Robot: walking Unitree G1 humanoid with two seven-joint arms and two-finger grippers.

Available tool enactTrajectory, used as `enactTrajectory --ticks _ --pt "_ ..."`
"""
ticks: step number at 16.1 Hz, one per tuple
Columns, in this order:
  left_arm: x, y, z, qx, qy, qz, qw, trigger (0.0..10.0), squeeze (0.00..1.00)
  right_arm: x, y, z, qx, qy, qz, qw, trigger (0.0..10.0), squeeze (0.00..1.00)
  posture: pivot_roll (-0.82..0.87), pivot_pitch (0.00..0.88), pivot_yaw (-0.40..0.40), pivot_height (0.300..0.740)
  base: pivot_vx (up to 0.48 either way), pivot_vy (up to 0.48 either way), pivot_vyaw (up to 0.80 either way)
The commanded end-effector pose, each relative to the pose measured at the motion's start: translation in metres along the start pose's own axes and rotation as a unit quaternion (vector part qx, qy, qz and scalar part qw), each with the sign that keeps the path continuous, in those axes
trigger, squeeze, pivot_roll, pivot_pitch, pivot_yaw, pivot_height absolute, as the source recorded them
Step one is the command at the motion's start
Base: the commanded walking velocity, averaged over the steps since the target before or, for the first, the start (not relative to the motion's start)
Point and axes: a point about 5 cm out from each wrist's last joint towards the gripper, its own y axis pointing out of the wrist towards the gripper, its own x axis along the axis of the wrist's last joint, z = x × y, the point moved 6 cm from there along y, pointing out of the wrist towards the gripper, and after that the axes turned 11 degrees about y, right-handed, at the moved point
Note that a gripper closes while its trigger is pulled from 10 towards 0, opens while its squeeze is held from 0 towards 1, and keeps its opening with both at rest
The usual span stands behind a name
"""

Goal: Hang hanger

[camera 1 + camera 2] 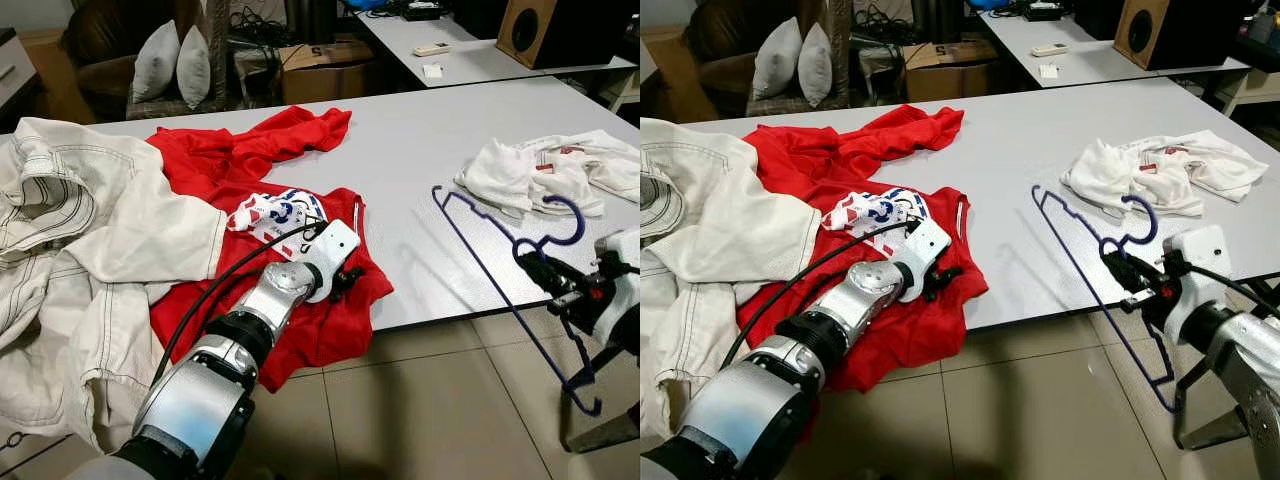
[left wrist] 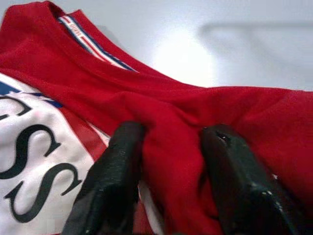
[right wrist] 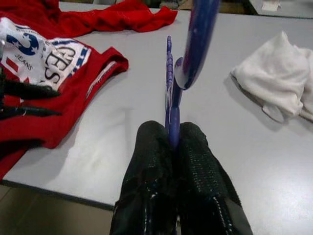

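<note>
— Where does the hanging job stand?

— Early, by my reading. The right gripper (image 1: 1127, 277) has its two black fingers closed tight on the blue hanger (image 1: 497, 258) just below the hook, holding it at the near edge of the white table (image 1: 420, 160). The hook points up and one shoulder reaches over the tabletop, while the other end dips below the edge toward the tiled floor.

— And the garment?

— The red shirt (image 1: 330, 300) lies flat and rumpled on the table, partly draped over the near edge. The left gripper (image 2: 171, 191) has its fingers open over the red cloth, close to the neckline.

— So nothing is threaded yet?

— No. Hanger and shirt are well apart, with bare table between them. What remains, I judge, is opening the neck, slipping the hanger in and hanging it somewhere; no rail is visible.

— Anything else nearby?

— A cream jacket (image 1: 70, 230) to the left and a white garment (image 1: 545, 170) to the right.
</note>
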Motion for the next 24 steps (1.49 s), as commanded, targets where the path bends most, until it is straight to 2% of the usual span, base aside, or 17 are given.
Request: enactTrajectory --ticks 1,5,8,11,15,18,21,24 --pt "-0.006 -0.001 -0.003 -0.016 -0.008 0.006 1.000 0.0 0.00 0.000 0.002 0.000 0.001 0.001 0.003 1.000 10.0 0.00 -0.11 0.000 0.060 0.740 0.000 0.000 0.00" --pt "0.001 -0.007 0.005 -0.027 -0.001 -0.031 0.999 0.0 0.00 -0.003 0.003 0.002 0.011 0.005 0.009 1.000 10.0 0.00 -0.11 0.000 0.054 0.740 0.000 0.000 0.00" --pt "-0.001 -0.009 0.009 -0.026 -0.004 -0.032 0.999 0.0 0.00 -0.004 0.003 0.001 0.011 0.007 0.010 1.000 10.0 0.00 -0.10 0.000 0.053 0.740 0.000 0.000 0.00" --pt "-0.007 -0.017 0.018 -0.025 -0.004 -0.036 0.999 0.0 0.00 -0.005 0.003 0.003 0.020 0.012 0.011 1.000 10.0 0.00 -0.10 0.000 0.050 0.740 0.000 0.000 0.00" --pt "-0.003 -0.024 0.026 -0.033 0.005 -0.058 0.998 0.0 0.00 -0.004 0.002 0.005 0.034 0.022 0.008 0.999 10.0 0.00 -0.10 0.000 0.047 0.740 0.000 0.000 0.00" --pt "-0.004 -0.027 0.027 -0.042 0.005 -0.065 0.997 0.0 0.00 -0.003 0.002 0.004 0.037 0.022 0.008 0.999 10.0 0.00 -0.10 0.000 0.046 0.740 0.000 0.000 0.00" --pt "0.006 -0.038 0.018 -0.108 0.029 -0.113 0.987 0.0 0.00 -0.003 0.001 0.010 0.057 0.022 0.012 0.998 10.0 0.00 -0.10 0.000 0.045 0.740 0.000 0.000 0.00" --pt "0.018 -0.063 0.024 -0.167 0.090 -0.161 0.968 0.0 0.00 -0.012 -0.006 0.026 0.111 0.036 0.039 0.992 10.0 0.00 -0.10 0.000 0.041 0.740 0.000 0.000 0.00"
